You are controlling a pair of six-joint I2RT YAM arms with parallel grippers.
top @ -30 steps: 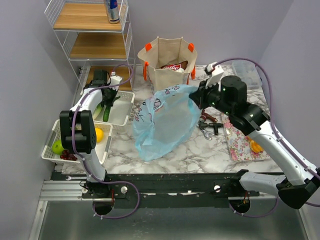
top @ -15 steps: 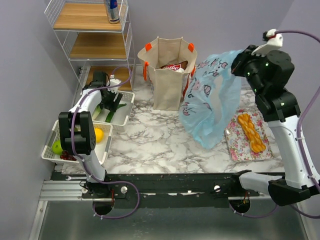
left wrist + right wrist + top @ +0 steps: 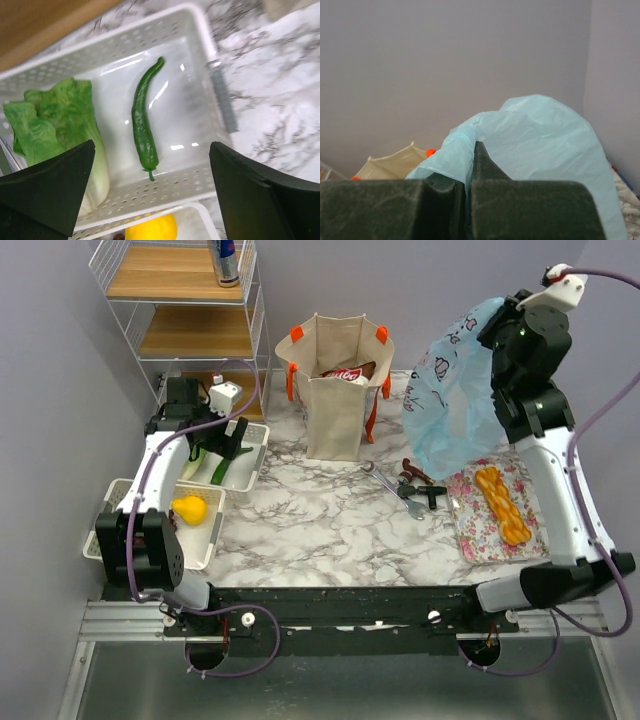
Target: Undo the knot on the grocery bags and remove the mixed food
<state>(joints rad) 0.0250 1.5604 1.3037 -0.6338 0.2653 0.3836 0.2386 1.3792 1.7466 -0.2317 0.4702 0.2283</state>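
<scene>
While your top camera takes in the whole marble table [image 3: 320, 530], the left wrist view gets you the closest look inside the white perforated plastic basket [image 3: 212, 60]. In there lie one leafy, crinkled green lettuce [image 3: 55, 120] and one slim, glossy dark-green chili pepper [image 3: 142, 125], side by side, not touching. Your left gripper [image 3: 152, 143] hangs above them with its fingers spread wide, holding nothing. One smooth yellow fruit [image 3: 152, 229] peeks from the second basket at the near edge.

Over on the right wrist view, your right gripper [image 3: 467, 165] is clamped tight on a twisted fold of the thin, translucent light-blue plastic bag [image 3: 545, 135]. The top view adds that the bag hangs high off the table, at the far right. That makes two bags. The other, a boxy beige canvas tote [image 3: 335, 390] with orange strap handles, stands upright at the back centre with a red crinkly snack packet [image 3: 345, 373] showing inside.
</scene>
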